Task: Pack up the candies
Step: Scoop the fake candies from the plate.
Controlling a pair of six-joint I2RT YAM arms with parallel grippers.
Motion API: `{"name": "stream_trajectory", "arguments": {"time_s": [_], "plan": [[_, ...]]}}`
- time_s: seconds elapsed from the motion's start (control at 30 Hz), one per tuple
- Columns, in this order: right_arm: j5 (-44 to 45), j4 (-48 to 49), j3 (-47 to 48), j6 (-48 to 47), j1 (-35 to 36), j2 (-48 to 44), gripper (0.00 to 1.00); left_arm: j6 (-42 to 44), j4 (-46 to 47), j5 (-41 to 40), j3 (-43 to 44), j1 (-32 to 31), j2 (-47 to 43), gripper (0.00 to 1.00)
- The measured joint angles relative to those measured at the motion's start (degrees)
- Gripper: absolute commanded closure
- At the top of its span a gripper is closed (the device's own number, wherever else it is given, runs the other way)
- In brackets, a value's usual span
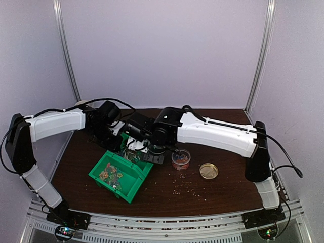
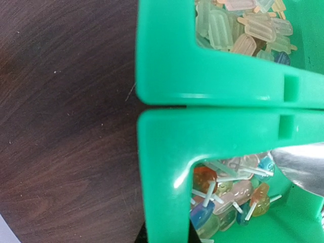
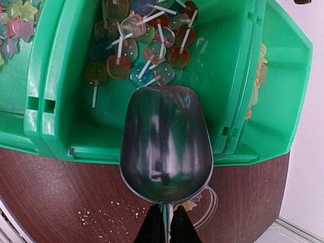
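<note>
right hand (image 3: 166,229) clenched on the handle of a metal scoop (image 3: 166,142) — its bowl hangs over the green bin (image 3: 228,101) on the counter (image 3: 50,202), the candies (image 3: 136,50) heaped at its 12 o'clock. left hand (image 1: 114,143) clenched shut near that bin — what it grips, i cannot tell.

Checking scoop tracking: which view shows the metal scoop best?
Right wrist: the whole scoop bowl shows, empty, tip in the green bin of lollipop candies. Left wrist catches only a silver sliver at the right edge. Top external loses it beneath the right arm.
</note>
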Motion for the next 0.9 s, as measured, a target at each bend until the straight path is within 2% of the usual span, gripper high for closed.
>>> {"name": "stream_trajectory", "arguments": {"time_s": [0.33,0.57,0.73,0.9], "plan": [[-0.11,0.42,2.01,2.29,0.33,3.32,1.0,0.42,1.99,-0.72,-1.88,-0.76,0.46,1.0],[-3.45,3.54,2.01,5.31,-0.11,4.61,1.0,1.09,3.69,0.46,-4.24,-0.61,0.46,1.0],[-5.49,9.92,-0.17,8.63,-1.18,4.48,1.0,1.05,5.73,2.86,-5.09,-0.61,0.17,1.0],[-6.38,19.65,-7.17,10.69,-1.38,3.04,1.0,0.87,6.25,3.48,-6.16,-0.26,0.11,1.0]]}}
